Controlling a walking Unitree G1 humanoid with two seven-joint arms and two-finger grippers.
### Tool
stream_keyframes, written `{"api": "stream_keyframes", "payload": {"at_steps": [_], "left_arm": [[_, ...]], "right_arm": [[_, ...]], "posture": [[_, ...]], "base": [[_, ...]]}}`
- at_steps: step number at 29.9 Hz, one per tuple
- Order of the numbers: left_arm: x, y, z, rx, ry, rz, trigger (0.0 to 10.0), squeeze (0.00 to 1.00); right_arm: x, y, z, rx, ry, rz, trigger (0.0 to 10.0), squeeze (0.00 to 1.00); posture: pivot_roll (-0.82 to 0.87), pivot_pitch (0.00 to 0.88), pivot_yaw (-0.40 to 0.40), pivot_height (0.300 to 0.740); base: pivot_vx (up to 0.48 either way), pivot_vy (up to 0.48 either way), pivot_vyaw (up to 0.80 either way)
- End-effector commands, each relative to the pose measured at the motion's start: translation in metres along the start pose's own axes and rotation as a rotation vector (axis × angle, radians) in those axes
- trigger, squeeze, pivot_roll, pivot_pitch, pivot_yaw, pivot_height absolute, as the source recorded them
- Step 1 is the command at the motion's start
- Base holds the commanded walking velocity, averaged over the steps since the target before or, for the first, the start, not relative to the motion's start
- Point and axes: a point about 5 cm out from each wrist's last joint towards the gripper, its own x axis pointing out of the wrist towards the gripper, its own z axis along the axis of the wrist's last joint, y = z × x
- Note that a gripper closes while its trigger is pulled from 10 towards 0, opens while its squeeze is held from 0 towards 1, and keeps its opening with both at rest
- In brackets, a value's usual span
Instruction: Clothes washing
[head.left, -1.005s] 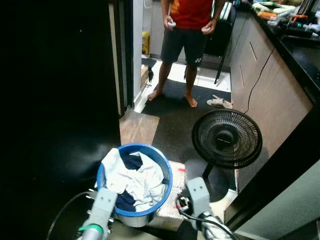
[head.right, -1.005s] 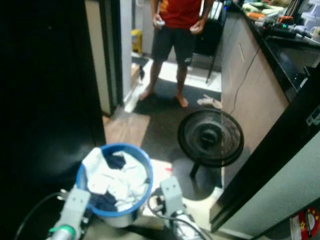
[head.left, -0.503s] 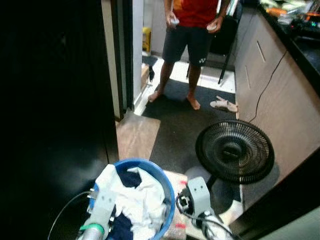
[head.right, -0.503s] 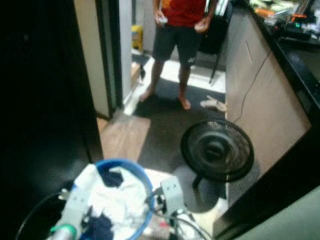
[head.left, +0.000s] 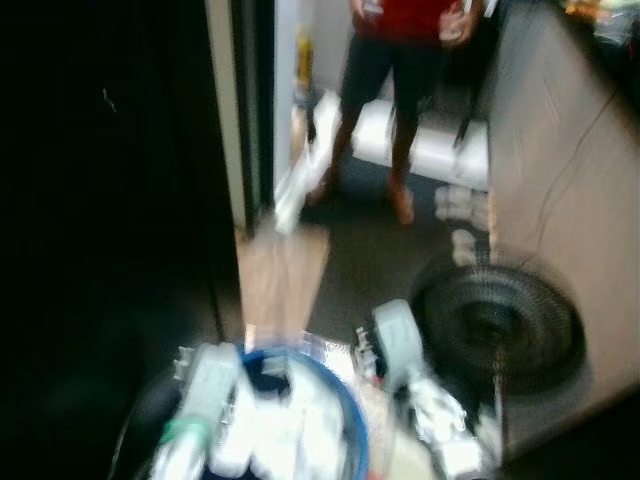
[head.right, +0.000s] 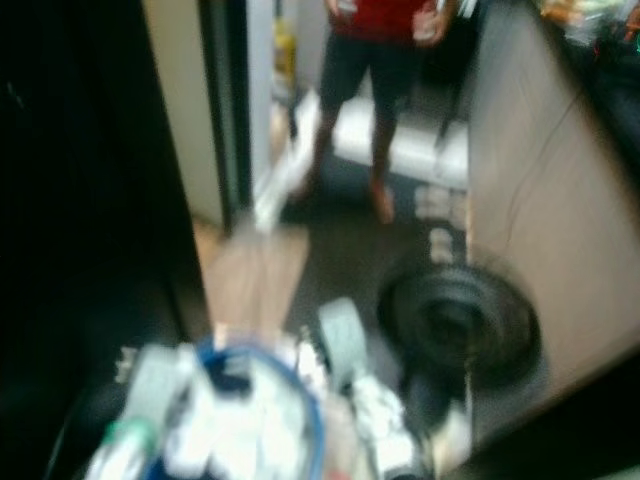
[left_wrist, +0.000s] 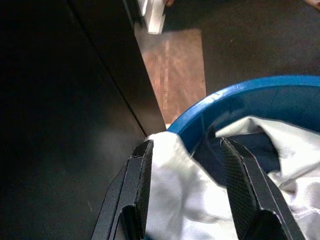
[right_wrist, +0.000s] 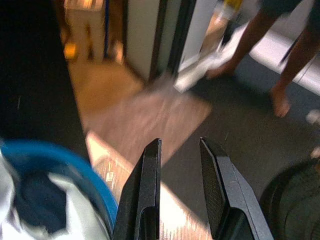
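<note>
Head views are heavily motion-blurred. A blue basket (head.left: 345, 415) sits low in the frame on the floor, right in front of the robot, stuffed with white and dark navy clothes (head.left: 290, 430). The left arm reaches over the basket's left side; the right arm sits just to the right of the basket.

Left wrist view: left tool (left_wrist: 190, 192) is spread wide, its fingers (left_wrist: 137, 185) straddling the basket rim (left_wrist: 250, 92), with white cloth (left_wrist: 185, 200) bunched between them and draped over the rim. Whether the fingers actually press the cloth, cannot tell; nothing is clamped. Dark navy fabric (left_wrist: 245, 150) lies deeper inside the basket.

Right wrist view: right tool (right_wrist: 180, 175) is narrow, a small gap between its fingers (right_wrist: 150, 185), holding nothing, hanging above the floor beside the basket's blue edge (right_wrist: 75, 167). A white-and-brown mat or box (right_wrist: 130, 175) lies under it next to the basket.

A black round fan (head.left: 500, 320) stands on the dark floor (head.left: 380, 260) to the right of the basket, near a beige cabinet front (head.left: 570, 180). A person (head.left: 400, 90) in a red shirt and dark shorts stands barefoot further back, near a doorway. A dark panel (head.left: 110, 200) takes up the left side.
</note>
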Motion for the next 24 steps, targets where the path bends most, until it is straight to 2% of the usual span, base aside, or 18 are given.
{"api": "stream_keyframes", "payload": {"at_steps": [1,4,10,24], "left_arm": [[-0.007,-0.005,-0.014,0.013,0.056,-0.046,10.0,0.0],[-0.012,-0.015,-0.022,0.071,0.078,-0.13,10.0,0.0],[-0.021,-0.022,-0.032,0.169,0.085,-0.187,10.0,0.0],[-0.024,-0.026,-0.033,0.208,0.074,-0.209,10.0,0.0]], "right_arm": [[-0.007,0.008,-0.014,0.025,0.05,0.018,10.0,0.0],[-0.009,0.01,-0.018,0.031,0.063,0.019,10.0,0.0],[-0.014,0.013,-0.023,0.025,0.08,0.036,10.0,0.0],[-0.016,0.011,-0.025,0.016,0.097,0.04,10.0,0.0]], "posture": [[0.05,0.065,-0.034,0.74],[0.05,0.068,-0.034,0.74],[0.05,0.07,-0.037,0.74],[0.05,0.065,-0.043,0.74]], "base": [[0.0,0.0,0.0],[0.0,0.0,0.0],[0.0,0.0,0.0],[0.0,0.0,0.0]]}}
